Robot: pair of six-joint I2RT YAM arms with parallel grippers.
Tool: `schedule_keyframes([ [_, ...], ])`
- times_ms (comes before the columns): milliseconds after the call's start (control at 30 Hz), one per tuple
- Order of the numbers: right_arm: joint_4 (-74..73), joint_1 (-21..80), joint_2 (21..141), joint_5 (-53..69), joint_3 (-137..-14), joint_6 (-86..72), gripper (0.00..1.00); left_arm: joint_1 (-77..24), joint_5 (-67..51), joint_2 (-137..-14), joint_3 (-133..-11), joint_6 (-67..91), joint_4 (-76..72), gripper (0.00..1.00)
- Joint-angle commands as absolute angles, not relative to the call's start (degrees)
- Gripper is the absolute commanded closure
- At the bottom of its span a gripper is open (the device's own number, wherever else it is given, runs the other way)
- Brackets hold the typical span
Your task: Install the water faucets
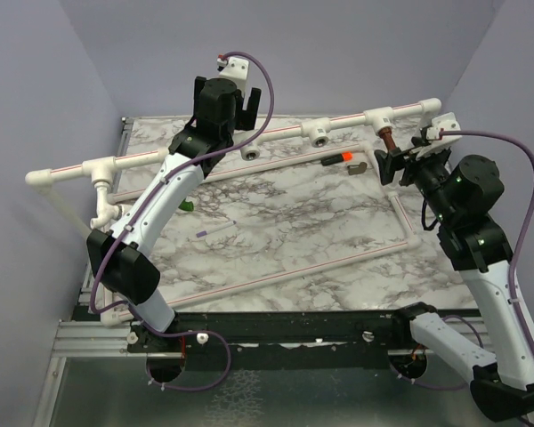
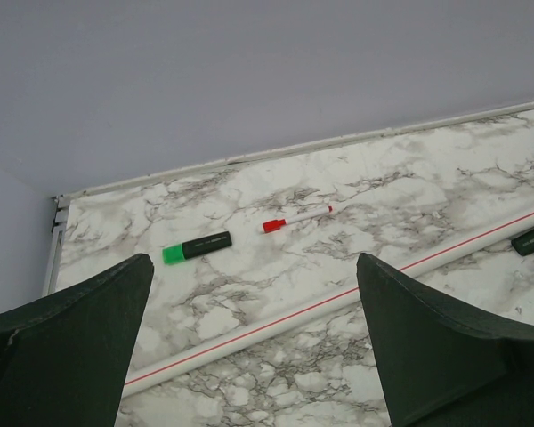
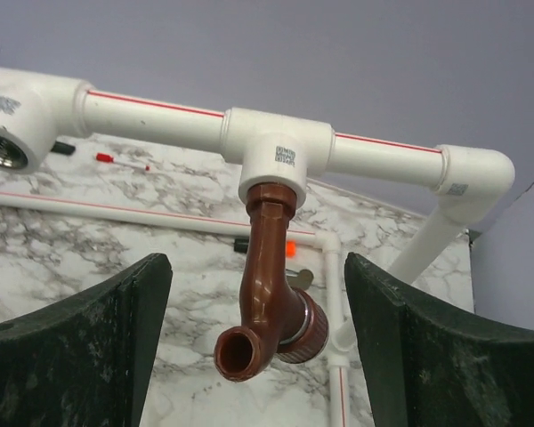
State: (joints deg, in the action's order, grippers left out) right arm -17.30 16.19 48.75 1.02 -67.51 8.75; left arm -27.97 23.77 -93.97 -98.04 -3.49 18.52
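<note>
A dark reddish-brown faucet (image 3: 269, 267) hangs spout-down, screwed into a white tee (image 3: 280, 147) of the raised pipe (image 1: 276, 133). My right gripper (image 3: 258, 267) is open, one finger on each side of this faucet (image 1: 387, 139) without touching it. In the top view the right gripper (image 1: 394, 165) sits just in front of the tee. My left gripper (image 2: 254, 262) is open and empty, held high over the back left of the table (image 1: 233, 108). A white tap-like piece (image 1: 103, 213) hangs under the left tee. The middle tee's threaded socket (image 3: 4, 148) is empty.
A thin white pipe with a red stripe (image 2: 276, 320) lies on the marble top. A green-capped marker (image 2: 196, 247) and a red pen (image 2: 294, 218) lie beyond it. An orange-and-black marker (image 1: 336, 160) and a small grey-brown bent piece (image 1: 358, 167) lie near the faucet.
</note>
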Motion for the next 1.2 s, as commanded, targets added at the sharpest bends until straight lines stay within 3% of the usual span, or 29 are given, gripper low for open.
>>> schedule_keyframes([
  [0, -22.6, 16.4, 50.3, 0.9, -68.7, 14.1, 0.18, -28.6, 23.0, -96.3, -97.8, -3.6, 23.0, 0.02],
  [767, -17.5, 16.6, 53.5, -6.6, -63.6, 17.3, 0.48, -28.7, 22.7, -97.1, -98.3, -3.4, 23.4, 0.03],
  [867, -16.5, 16.7, 53.4, -6.8, -63.3, 16.4, 0.64, -28.7, 22.8, -97.2, -98.4, -3.4, 23.4, 0.02],
  [933, -16.3, 16.7, 53.8, -6.5, -63.3, 14.8, 0.86, -28.7, 22.8, -97.3, -98.5, -3.4, 23.5, 0.02],
  [1000, -15.8, 16.7, 54.0, -6.0, -62.9, 12.7, 0.99, -28.7, 23.0, -97.3, -98.5, -3.6, 23.5, 0.02],
  [1167, -12.9, 16.7, 52.4, -4.3, -59.2, 4.9, 1.00, -28.7, 23.4, -97.1, -98.3, -3.9, 23.5, 0.02],
])
